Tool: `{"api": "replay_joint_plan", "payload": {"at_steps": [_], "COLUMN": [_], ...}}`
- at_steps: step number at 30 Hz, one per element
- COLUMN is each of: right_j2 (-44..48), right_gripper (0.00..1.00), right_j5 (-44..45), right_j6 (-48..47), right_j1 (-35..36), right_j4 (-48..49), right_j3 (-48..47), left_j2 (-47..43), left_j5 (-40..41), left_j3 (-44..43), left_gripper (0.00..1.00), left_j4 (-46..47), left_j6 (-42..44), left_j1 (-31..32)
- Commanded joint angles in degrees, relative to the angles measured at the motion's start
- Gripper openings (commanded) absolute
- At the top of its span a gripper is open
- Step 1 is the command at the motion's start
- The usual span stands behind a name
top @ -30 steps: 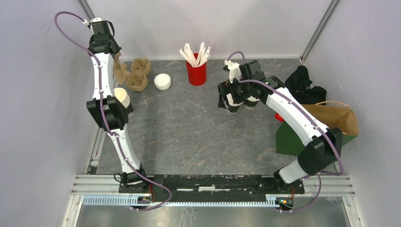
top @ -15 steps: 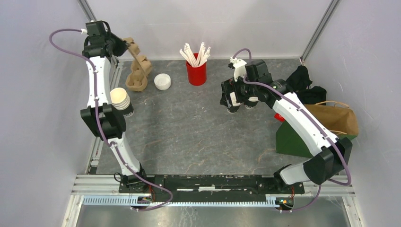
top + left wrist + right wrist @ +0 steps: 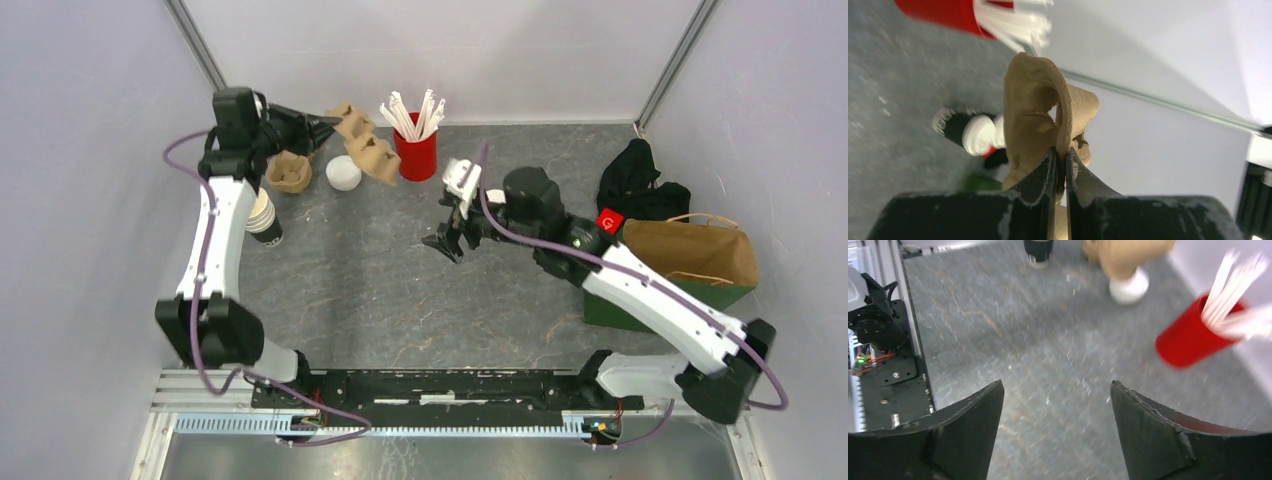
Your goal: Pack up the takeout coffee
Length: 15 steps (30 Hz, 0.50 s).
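Two cups, small, black paper, white sip lids. Near cup (image 3: 957, 131): upright on the table, body and lid in full sight. Far cup (image 3: 997, 132): just beside it, mostly hidden. Both stand apart from the red holder (image 3: 938, 12).

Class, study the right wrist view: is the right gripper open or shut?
Open. On the right gripper the two fingers stand far apart, only grey table showing between them; nothing is held.

Takeout coffee (image 3: 977, 140) (half behind the cardboard carrier (image 3: 1033, 115)) looks blurred.
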<state>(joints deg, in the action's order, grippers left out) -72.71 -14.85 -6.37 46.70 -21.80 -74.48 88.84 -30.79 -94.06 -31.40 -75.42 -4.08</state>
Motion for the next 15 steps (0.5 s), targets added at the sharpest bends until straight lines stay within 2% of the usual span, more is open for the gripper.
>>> {"api": "replay_joint_plan", "payload": {"at_steps": [1,4,8,15], "right_j2": [8.6,9.7,9.2,6.2], "right_gripper": [0.81,0.71,0.64,0.57], "right_j5": [-6.3,-9.2,-14.1,-15.4], "right_j6": [-14.8,-17.9,-24.3,-22.1], "right_j1": [1.5,2.0,2.4,3.4], "right_j4": [25.2,30.8,33.6,36.8], "right_j3": [9.2,10.5,11.7,10.8], "left_j2": [-12.2,-16.8,-19.6,-21.9], "left_j5": [-2.9,-1.5,-0.7,0.7], "left_j3": [12.7,18.9,20.6,22.7], "left_gripper": [0.02,0.02,0.02,0.02], "left_j4": [12.2,13.1,10.5,11.2], "left_j6": [-16.0,-19.8,-20.0,-21.6], "left_j1": [3.3,6.4,8.3,9.8]}}
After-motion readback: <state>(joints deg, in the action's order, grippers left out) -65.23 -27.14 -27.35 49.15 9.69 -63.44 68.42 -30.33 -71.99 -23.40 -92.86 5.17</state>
